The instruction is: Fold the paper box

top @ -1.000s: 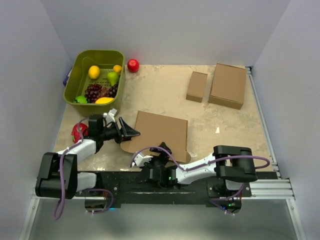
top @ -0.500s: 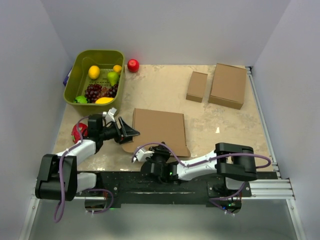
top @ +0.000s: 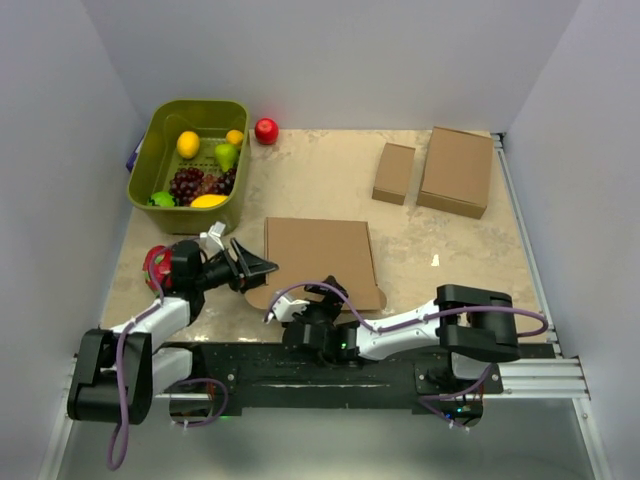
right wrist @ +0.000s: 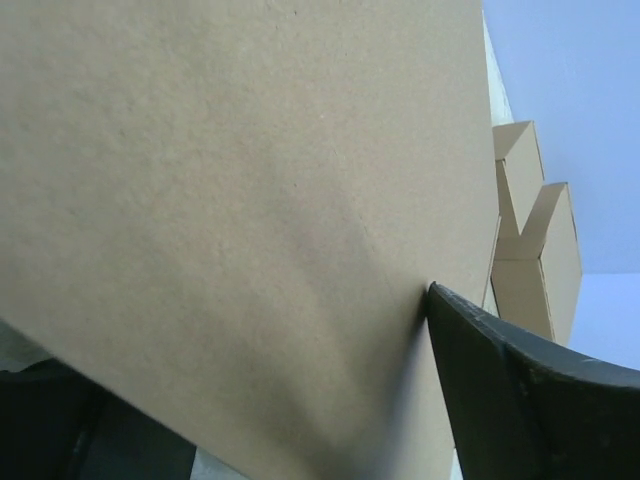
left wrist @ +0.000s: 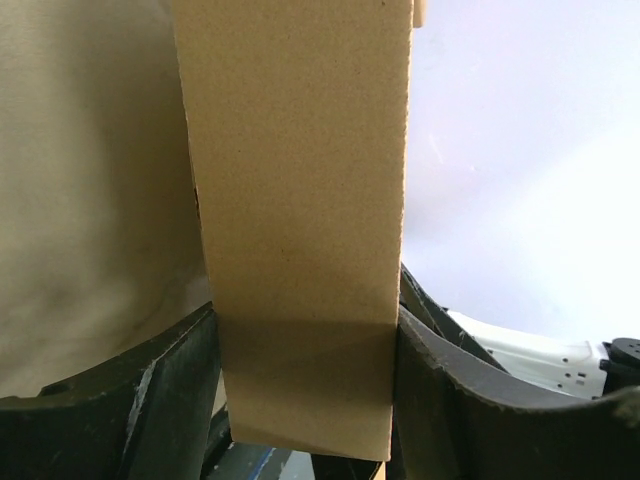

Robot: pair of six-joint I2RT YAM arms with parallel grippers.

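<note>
Both fingers [left wrist: 165,400] of the left gripper [top: 258,268] press on opposite long edges of a narrow flap of the paper box [top: 318,258], clamping it. One dark finger [right wrist: 520,400] of the right gripper [top: 318,296] touches the edge of the box's broad panel; whether that gripper is grasping it cannot be told. The box lies on the table [top: 320,180] toward the near side, with the left gripper at its left edge and the right gripper at its near edge. At the far right a small box [top: 394,173] and a medium box [top: 456,170] stand side by side. At the far left is a green basket [top: 140,165] of fruit, with a red apple [top: 266,130] just beside it.
</note>
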